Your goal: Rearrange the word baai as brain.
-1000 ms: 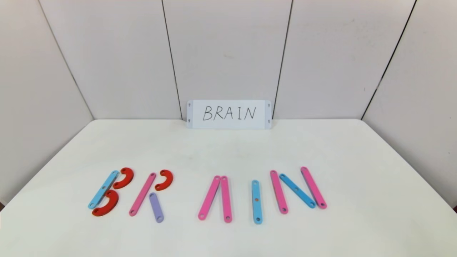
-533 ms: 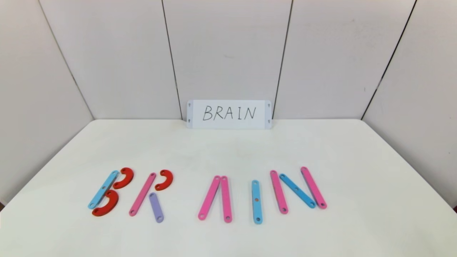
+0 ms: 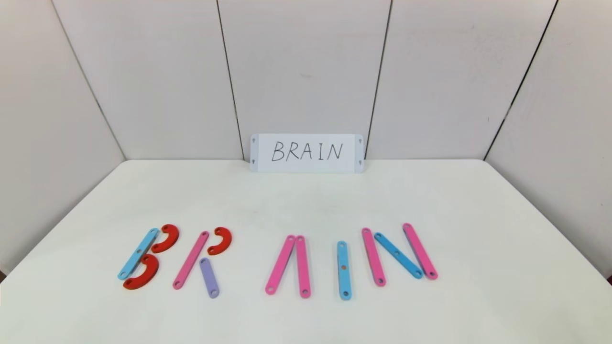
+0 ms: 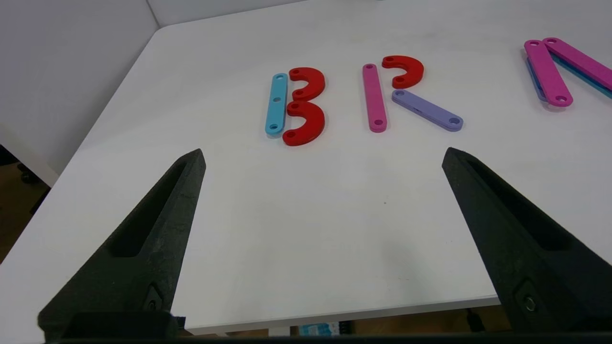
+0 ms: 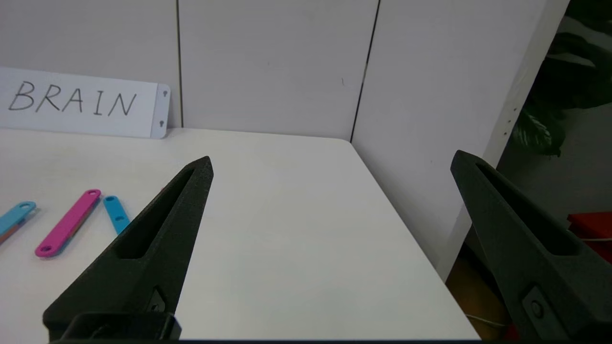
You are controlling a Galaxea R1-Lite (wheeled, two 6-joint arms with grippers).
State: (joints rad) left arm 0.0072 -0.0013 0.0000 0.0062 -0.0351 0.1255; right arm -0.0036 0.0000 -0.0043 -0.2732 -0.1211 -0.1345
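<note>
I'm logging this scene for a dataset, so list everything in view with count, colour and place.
Red curves: three, red; two on the B, one on the R, table's left.
Pink bars: five, pink; one in the R, two forming the A, two in the N.
Blue bars: three, blue; the B's spine, the I, the N's diagonal.
Purple bar: one, purple; the R's leg.
Card: one, white with handwritten BRAIN; upright against the back wall.
Table: one, white; under everything.
Left gripper: one, black; open, above the table's near edge by the B and R.
Right gripper: one, black; open, over the table's right side.
</note>
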